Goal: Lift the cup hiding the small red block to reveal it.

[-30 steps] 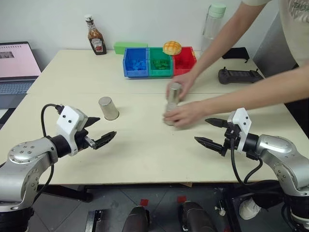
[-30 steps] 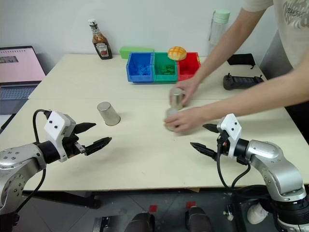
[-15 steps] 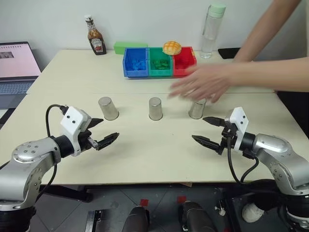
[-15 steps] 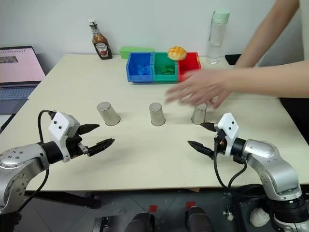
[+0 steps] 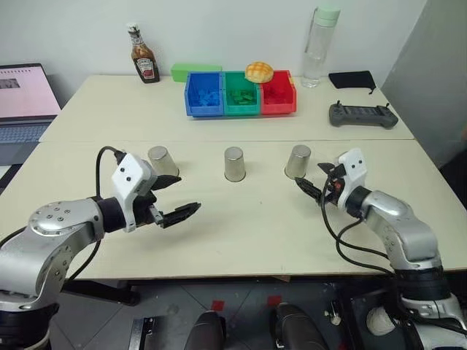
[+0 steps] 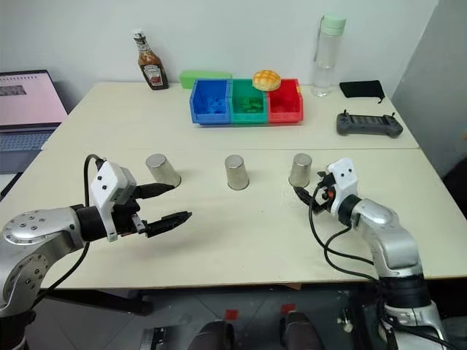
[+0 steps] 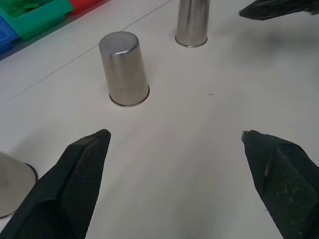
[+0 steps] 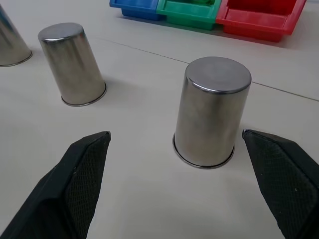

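Observation:
Three identical silver cups stand upside down in a row on the table: left cup (image 5: 163, 162), middle cup (image 5: 234, 163), right cup (image 5: 298, 161). The small red block is hidden. My right gripper (image 5: 312, 179) is open just in front of the right cup (image 8: 212, 112), one finger (image 8: 75, 184) to each side of it, not touching. My left gripper (image 5: 184, 195) is open and empty, in front of the gap between the left and middle cups. The left wrist view faces the middle cup (image 7: 124, 69).
Blue (image 5: 204, 93), green (image 5: 241, 92) and red (image 5: 278, 91) bins stand at the back with a bun (image 5: 260, 71) on them. A ketchup bottle (image 5: 145, 55), a water bottle (image 5: 315, 47), a black controller (image 5: 363, 114) and a laptop (image 5: 25, 95) lie around the edges.
The person's hands left the cups in a row and withdrew from view. My right gripper moved forward to the right cup. My left gripper shifted right.

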Robot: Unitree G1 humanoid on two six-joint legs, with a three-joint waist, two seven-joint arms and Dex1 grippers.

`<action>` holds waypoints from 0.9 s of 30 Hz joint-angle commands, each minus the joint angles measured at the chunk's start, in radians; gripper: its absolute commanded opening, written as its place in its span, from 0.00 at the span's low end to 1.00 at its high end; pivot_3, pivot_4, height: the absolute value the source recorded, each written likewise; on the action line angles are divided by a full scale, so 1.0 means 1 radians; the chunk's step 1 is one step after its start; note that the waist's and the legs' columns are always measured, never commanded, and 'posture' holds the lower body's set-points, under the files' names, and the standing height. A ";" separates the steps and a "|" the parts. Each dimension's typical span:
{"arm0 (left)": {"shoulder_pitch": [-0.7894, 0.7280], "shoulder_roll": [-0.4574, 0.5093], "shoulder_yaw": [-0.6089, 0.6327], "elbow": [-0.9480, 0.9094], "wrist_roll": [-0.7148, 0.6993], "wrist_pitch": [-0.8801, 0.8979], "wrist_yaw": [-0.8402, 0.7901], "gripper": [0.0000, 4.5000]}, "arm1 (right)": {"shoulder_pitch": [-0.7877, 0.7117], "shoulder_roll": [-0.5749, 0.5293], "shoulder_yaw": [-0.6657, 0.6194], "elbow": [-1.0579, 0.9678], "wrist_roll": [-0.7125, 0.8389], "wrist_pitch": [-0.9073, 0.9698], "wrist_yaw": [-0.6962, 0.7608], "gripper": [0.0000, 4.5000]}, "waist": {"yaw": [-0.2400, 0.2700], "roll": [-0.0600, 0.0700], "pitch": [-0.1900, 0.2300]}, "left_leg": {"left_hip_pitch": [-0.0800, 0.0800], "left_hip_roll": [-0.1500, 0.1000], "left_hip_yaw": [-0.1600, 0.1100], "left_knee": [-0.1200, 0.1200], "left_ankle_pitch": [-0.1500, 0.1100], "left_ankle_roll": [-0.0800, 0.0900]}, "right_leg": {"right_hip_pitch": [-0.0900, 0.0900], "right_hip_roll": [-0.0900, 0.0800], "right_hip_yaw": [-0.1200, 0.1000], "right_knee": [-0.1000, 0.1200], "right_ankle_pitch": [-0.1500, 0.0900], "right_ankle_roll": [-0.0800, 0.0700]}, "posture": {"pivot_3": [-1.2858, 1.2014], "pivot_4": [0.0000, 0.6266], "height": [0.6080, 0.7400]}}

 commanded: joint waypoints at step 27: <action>0.001 0.013 0.012 -0.012 -0.001 0.006 0.024 1.00 | -0.364 0.214 -0.029 0.791 -0.155 -0.527 -0.064 0.62 | -0.016 0.000 0.000 | 0.000 0.000 0.000 0.000 0.000 0.000 | -0.001 0.000 0.000 0.000 0.000 0.000 | 0.52 0.24 1.00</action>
